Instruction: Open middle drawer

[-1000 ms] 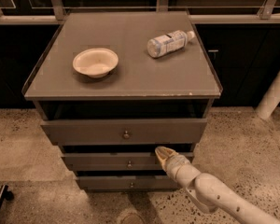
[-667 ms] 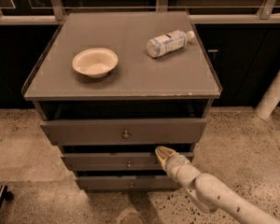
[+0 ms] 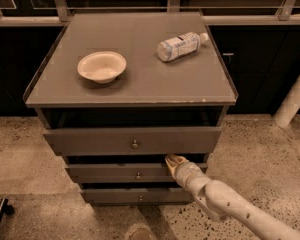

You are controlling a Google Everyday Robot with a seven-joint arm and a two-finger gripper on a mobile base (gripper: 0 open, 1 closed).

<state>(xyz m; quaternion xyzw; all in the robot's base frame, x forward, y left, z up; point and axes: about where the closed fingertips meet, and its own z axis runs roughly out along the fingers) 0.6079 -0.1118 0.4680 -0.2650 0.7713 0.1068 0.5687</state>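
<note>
Bowl (image 3: 101,66) left, bottle (image 3: 181,45) right on the surface (image 3: 140,81), both clear of its edges. The middle drawer (image 3: 110,173) lies below. My pincer (image 3: 172,160) is at its top edge, right of the knob (image 3: 138,175). I cannot tell its state.

Speckled floor (image 3: 262,151), dark cabinets (image 3: 262,69) behind, pale rail (image 3: 250,20) along the top, white post (image 3: 295,99) at right edge. My gripper (image 3: 173,161) sits lower centre against the drawer unit (image 3: 140,84).

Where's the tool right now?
In the camera view, lower centre-right, the tool sits at the top edge of the middle drawer, to the right of its knob and just below the top drawer front.
</note>
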